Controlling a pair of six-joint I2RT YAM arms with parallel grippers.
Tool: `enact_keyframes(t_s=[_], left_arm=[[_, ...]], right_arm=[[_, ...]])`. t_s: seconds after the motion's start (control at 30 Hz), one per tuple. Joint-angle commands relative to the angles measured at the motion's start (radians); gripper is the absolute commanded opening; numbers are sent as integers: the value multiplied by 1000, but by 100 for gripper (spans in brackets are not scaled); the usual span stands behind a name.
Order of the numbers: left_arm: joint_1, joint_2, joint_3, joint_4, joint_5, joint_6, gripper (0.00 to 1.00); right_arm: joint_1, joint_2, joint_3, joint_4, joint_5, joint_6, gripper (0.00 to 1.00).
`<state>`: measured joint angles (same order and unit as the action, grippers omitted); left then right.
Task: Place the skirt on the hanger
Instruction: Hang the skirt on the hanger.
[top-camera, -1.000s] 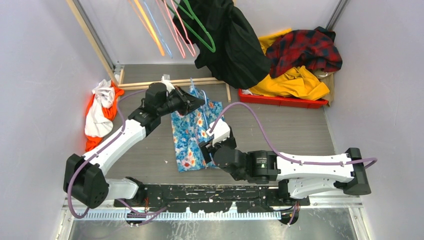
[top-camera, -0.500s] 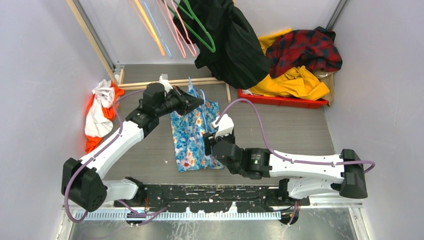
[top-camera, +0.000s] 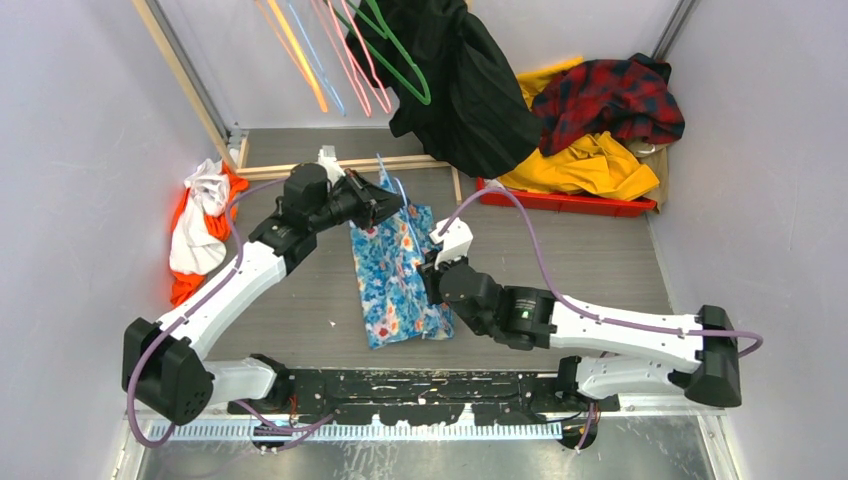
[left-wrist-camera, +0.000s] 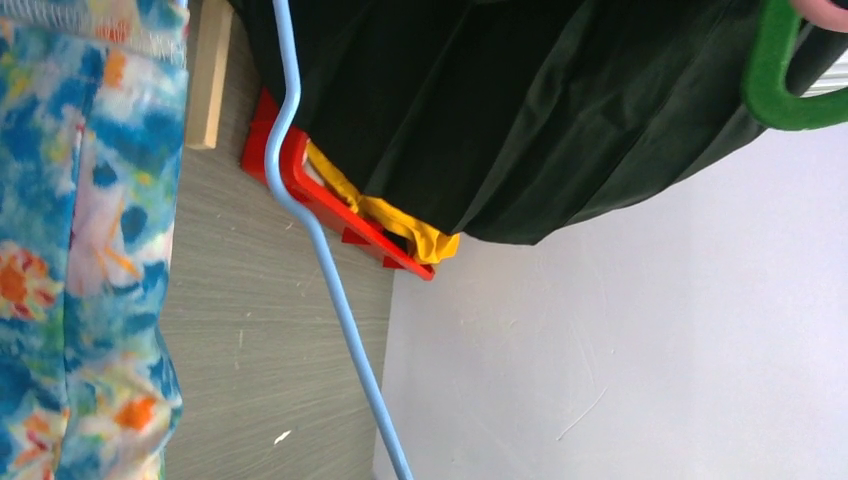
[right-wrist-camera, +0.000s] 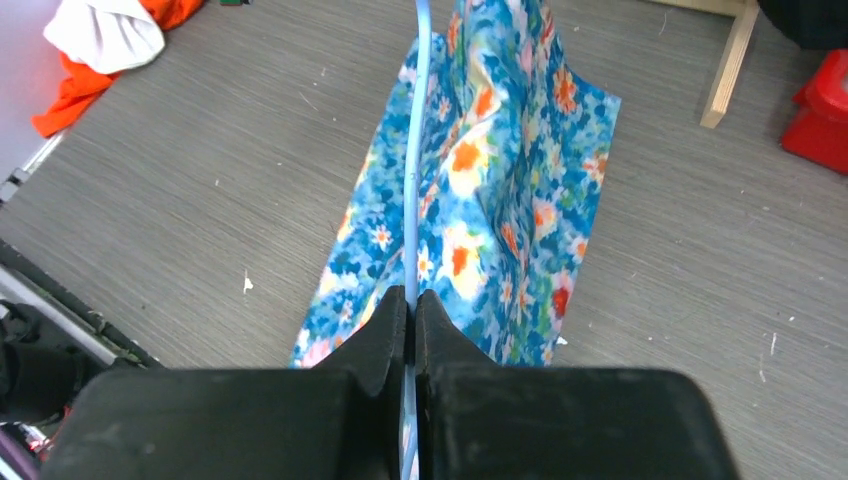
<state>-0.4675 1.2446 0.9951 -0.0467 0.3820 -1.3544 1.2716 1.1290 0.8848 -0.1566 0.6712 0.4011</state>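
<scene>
right hand (right-wrist-camera: 411, 300) is clenched on the light blue hanger (right-wrist-camera: 413, 170) wire; my left hand (top-camera: 390, 205) is shut at the floral skirt's top, lower half lying on the counter (top-camera: 590, 250).

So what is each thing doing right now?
skirt: rumpled, far end lifted, near end lying on the table.
blue hanger: pinched by the right gripper, running over the skirt.
right gripper: shut on the blue hanger.
left gripper: shut at the skirt's far end; what it pinches is hidden.
black coat: hanging up.
</scene>
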Motion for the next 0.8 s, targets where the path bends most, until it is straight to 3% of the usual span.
enact_keyframes(t_s=[0.0, 0.7, 0.77], left_arm=[[9, -34, 91, 34, 19, 30, 1], [9, 61, 335, -141, 70, 184, 10], [9, 72, 347, -153, 73, 196, 15]], right_arm=[[-2, -109, 98, -56, -50, -55, 1], [-2, -291, 242, -186, -100, -119, 1], [-2, -283, 243, -187, -94, -123, 1]])
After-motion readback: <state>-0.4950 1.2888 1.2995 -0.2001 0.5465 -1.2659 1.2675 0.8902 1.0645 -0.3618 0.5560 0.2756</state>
